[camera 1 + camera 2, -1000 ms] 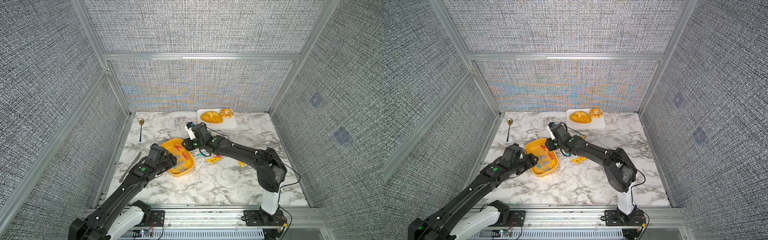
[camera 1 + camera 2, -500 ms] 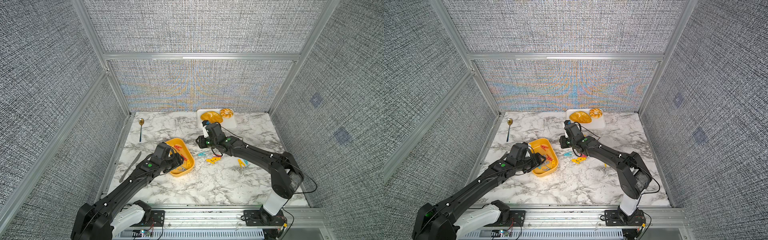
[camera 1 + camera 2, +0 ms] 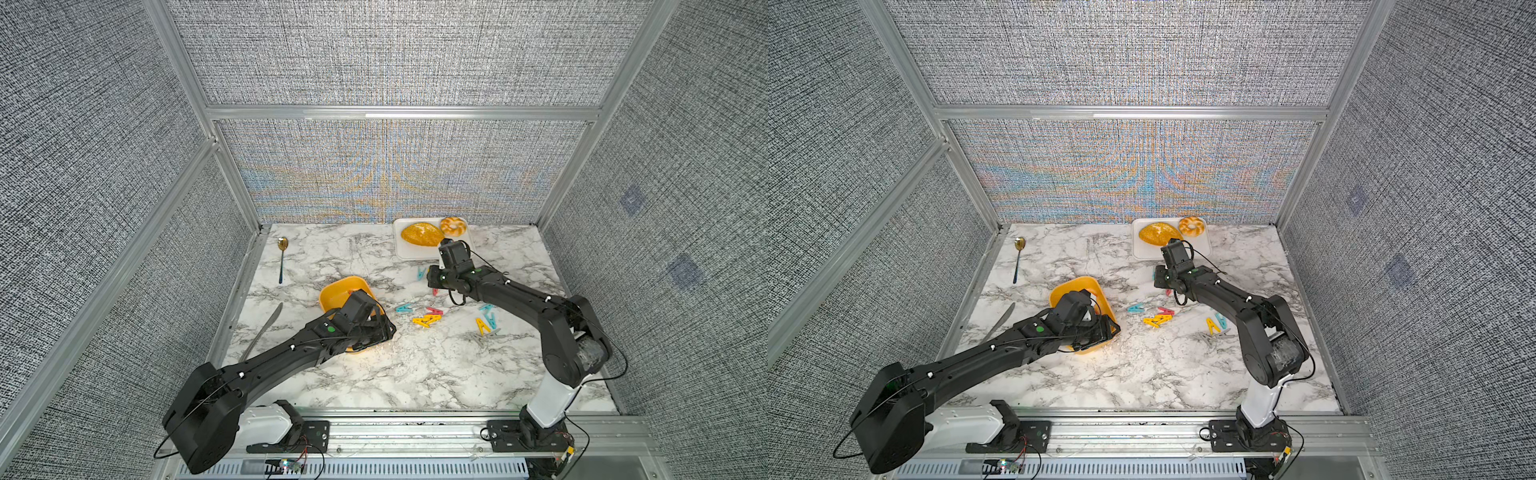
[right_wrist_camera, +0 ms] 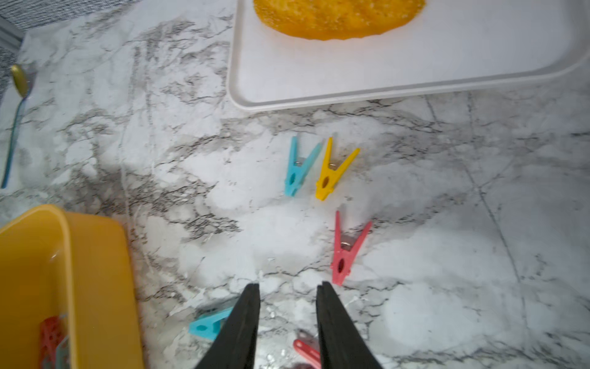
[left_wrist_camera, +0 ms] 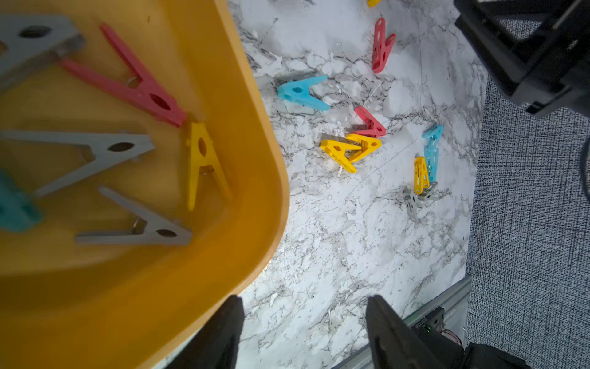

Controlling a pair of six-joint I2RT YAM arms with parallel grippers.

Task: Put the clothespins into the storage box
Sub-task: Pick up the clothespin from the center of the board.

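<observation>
On the left in both top views, a gold spoon (image 3: 282,245) lies near the back left corner of the marble table (image 3: 415,374). A knife (image 3: 262,332) lies nearer the front, along the left edge.

Next I see the storage box (image 3: 332,291), yellow-orange, standing left of the table's centre. The left wrist view shows 6 clothespins (image 5: 140,89) inside it: 3 grey, 1 red, 1 yellow and 1 teal. The left gripper (image 5: 305,298) hangs at the box's front right corner. Its jaws stand apart with nothing between them, 1 finger beside the box rim and the other over bare marble.

Right of the box, loose on the marble, lie a teal clothespin (image 3: 404,308), a red clothespin (image 3: 434,311) and 2 yellow clothespins (image 3: 426,320). The 2 yellow ones touch each other, and the red one lies just beside them.

Further right, the right gripper (image 4: 287,284) points down at the marble, jaws parted and empty. In the right wrist view a teal peg (image 4: 298,169) and a yellow peg (image 4: 332,172) lie side by side between its tips and the white tray (image 3: 405,253). A red peg (image 4: 346,252) lies closer to the tips. The tray, against the back wall, carries a bread loaf (image 3: 422,235) and a ring bun (image 3: 454,225).

Rightmost, a small cluster (image 3: 484,324) of 1 yellow, 2 teal and 2 grey clothespins lies touching, beside the right arm.
</observation>
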